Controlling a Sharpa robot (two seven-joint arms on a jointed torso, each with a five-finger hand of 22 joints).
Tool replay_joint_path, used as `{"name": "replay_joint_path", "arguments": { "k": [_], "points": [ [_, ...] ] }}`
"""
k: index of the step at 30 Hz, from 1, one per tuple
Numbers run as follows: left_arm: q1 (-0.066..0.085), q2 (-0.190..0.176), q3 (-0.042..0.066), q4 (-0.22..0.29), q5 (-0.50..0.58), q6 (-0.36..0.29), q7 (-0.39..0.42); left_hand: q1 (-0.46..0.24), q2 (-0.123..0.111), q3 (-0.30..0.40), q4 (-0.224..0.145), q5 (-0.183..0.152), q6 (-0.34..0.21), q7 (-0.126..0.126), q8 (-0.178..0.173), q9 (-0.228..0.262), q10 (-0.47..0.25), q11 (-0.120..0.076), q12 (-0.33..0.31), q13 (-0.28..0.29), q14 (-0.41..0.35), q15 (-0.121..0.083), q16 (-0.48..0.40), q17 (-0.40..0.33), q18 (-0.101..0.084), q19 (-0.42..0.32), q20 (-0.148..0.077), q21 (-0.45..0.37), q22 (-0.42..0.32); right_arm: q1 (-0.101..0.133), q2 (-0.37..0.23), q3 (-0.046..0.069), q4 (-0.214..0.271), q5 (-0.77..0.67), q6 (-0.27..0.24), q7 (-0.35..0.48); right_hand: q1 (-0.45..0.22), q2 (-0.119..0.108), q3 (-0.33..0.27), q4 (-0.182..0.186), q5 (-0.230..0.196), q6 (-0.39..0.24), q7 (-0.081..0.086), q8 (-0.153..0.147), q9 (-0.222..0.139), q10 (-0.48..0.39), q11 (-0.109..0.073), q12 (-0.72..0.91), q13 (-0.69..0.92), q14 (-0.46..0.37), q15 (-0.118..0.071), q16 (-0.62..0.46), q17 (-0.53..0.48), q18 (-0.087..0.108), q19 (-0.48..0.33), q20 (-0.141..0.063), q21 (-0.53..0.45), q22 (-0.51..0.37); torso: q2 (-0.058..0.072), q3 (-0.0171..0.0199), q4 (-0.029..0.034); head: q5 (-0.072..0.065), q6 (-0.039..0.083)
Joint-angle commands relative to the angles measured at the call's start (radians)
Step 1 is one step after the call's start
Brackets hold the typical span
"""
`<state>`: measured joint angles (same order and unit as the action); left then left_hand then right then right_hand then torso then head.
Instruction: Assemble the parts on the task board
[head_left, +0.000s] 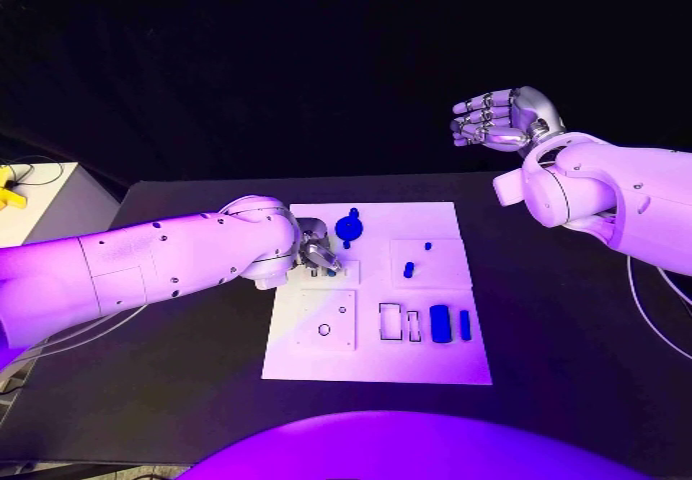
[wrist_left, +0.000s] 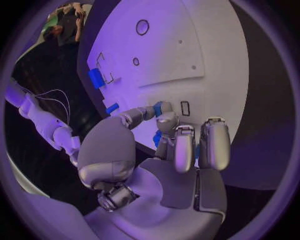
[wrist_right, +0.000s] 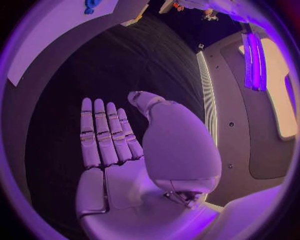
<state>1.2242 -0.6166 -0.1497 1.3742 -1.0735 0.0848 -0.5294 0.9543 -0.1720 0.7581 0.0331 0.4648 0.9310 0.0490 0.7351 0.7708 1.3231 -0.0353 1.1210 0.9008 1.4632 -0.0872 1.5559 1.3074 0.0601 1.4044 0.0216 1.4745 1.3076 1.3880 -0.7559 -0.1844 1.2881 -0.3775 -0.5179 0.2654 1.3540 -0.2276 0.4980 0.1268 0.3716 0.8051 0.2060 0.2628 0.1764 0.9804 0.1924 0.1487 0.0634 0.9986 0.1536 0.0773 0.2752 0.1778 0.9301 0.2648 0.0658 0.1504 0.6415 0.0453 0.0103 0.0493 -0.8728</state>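
Fingers (wrist_left: 167, 121) of the left hand (wrist_left: 164, 150) are curled above the board (head_left: 433, 365), and small blue parts (wrist_left: 161, 107) show between the thumb and fingertips in the left wrist view; the hand is grasping a part. In the head view the left hand (head_left: 315, 252) sits at the board's left edge, over its upper-left quarter, with the left arm (head_left: 159, 262) reaching in across the table (head_left: 188, 400).

Right hand (head_left: 498, 117) is raised well clear of the board, beyond the table's far right side. In the right wrist view the right hand (wrist_right: 134, 150) holds nothing: its fingers (wrist_right: 103, 135) are extended, lying side by side, with the thumb set apart.

Board position: centre of the table, lying flat, long side running away from the robot.

Parts on the board, head view:
- One large blue part (head_left: 349, 227) with a rounded body near the far edge, just beside the left hand's fingertips.
- Two small blue parts (head_left: 408, 269) on the raised square plate (head_left: 447, 275) at the right of the board.
- One wide blue bar (head_left: 440, 324) and one narrow blue bar (head_left: 464, 323) standing side by side at the right of the near row.
- Two rectangular outlines (head_left: 391, 320) just to the left of those bars.

A second square plate (head_left: 326, 320) at the board's near left carries a small round hole (head_left: 325, 329).
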Motion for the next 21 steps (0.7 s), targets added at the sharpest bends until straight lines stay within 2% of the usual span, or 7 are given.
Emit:
{"name": "replay_joint_path", "arguments": {
  "k": [1, 11, 12, 14, 21],
  "points": [
    [-0.004, 0.006, -0.004, 0.004, -0.012, 0.052, 0.004, 0.011, 0.004, 0.101, -0.115, -0.006, 0.008, -0.019, -0.004, 0.001, -0.002, -0.005, -0.006, -0.002, 0.101, -0.005, 0.002, 0.242, -0.003, -0.007, 0.001, -0.004, 0.011, 0.000, 0.000, 0.000, 0.001, -0.005, 0.018, 0.007, -0.009, 0.001, 0.000, -0.008, 0.004, 0.007, 0.044, -0.006, -0.001, 0.003, 0.001, -0.003, -0.001, -0.007, 0.003, -0.002, -0.001, 0.005, -0.009, 0.001, -0.003, -0.001, -0.001, 0.0001, 0.0003, -0.001, 0.000],
    [-0.005, 0.003, -0.006, 0.006, -0.028, 0.062, 0.004, 0.005, -0.006, 0.070, -0.106, -0.007, 0.006, -0.022, -0.007, 0.000, -0.003, -0.007, -0.008, -0.005, 0.101, -0.006, 0.001, 0.241, -0.002, -0.009, 0.001, -0.007, 0.008, -0.001, -0.001, 0.000, 0.004, -0.005, 0.018, 0.007, -0.013, 0.001, -0.002, -0.009, 0.003, 0.006, 0.046, -0.008, -0.002, 0.002, 0.002, -0.006, -0.001, -0.009, 0.004, -0.005, -0.004, 0.005, -0.012, 0.002, -0.003, -0.006, 0.000, 0.0004, 0.0000, 0.000, 0.000],
    [-0.005, 0.002, -0.006, 0.006, -0.029, 0.061, 0.004, -0.004, -0.009, 0.034, -0.088, -0.011, 0.009, -0.026, -0.009, -0.001, -0.004, -0.008, -0.009, -0.006, 0.100, -0.007, 0.001, 0.240, -0.002, -0.010, 0.000, -0.009, 0.007, -0.001, -0.001, 0.000, 0.004, -0.005, 0.018, 0.007, -0.013, 0.001, -0.002, -0.009, 0.003, 0.006, 0.046, -0.008, -0.002, 0.002, 0.002, -0.006, -0.001, -0.009, 0.004, -0.005, -0.004, 0.005, -0.012, 0.002, -0.003, -0.006, -0.001, 0.0005, -0.0002, 0.001, 0.000],
    [-0.005, 0.000, -0.006, 0.008, -0.031, 0.061, 0.005, -0.005, -0.009, 0.014, -0.079, -0.011, 0.011, -0.027, -0.011, -0.003, -0.004, -0.009, -0.009, -0.005, 0.100, -0.008, 0.000, 0.240, -0.002, -0.009, -0.001, -0.010, 0.007, -0.001, -0.002, 0.000, 0.005, -0.005, 0.018, 0.007, -0.014, 0.000, -0.002, -0.010, 0.003, 0.005, 0.046, -0.009, -0.002, 0.002, 0.003, -0.007, -0.001, -0.010, 0.005, -0.005, -0.006, 0.005, -0.013, 0.003, -0.003, -0.008, -0.001, 0.0006, -0.0005, -0.001, 0.000],
    [-0.005, -0.007, -0.006, 0.013, -0.040, 0.062, 0.005, -0.037, -0.028, -0.137, 0.006, -0.017, 0.030, -0.029, -0.025, -0.016, -0.010, -0.010, -0.007, -0.001, 0.100, -0.010, 0.000, 0.240, -0.002, -0.007, -0.003, -0.014, 0.006, -0.001, -0.004, 0.000, 0.008, -0.005, 0.016, 0.007, -0.015, 0.000, -0.003, -0.010, 0.003, 0.004, 0.048, -0.011, -0.003, 0.001, 0.004, -0.009, -0.001, -0.011, 0.006, -0.007, -0.008, 0.005, -0.014, 0.004, -0.003, -0.010, 0.000, 0.0006, -0.0003, 0.000, 0.000]
  ]
}}
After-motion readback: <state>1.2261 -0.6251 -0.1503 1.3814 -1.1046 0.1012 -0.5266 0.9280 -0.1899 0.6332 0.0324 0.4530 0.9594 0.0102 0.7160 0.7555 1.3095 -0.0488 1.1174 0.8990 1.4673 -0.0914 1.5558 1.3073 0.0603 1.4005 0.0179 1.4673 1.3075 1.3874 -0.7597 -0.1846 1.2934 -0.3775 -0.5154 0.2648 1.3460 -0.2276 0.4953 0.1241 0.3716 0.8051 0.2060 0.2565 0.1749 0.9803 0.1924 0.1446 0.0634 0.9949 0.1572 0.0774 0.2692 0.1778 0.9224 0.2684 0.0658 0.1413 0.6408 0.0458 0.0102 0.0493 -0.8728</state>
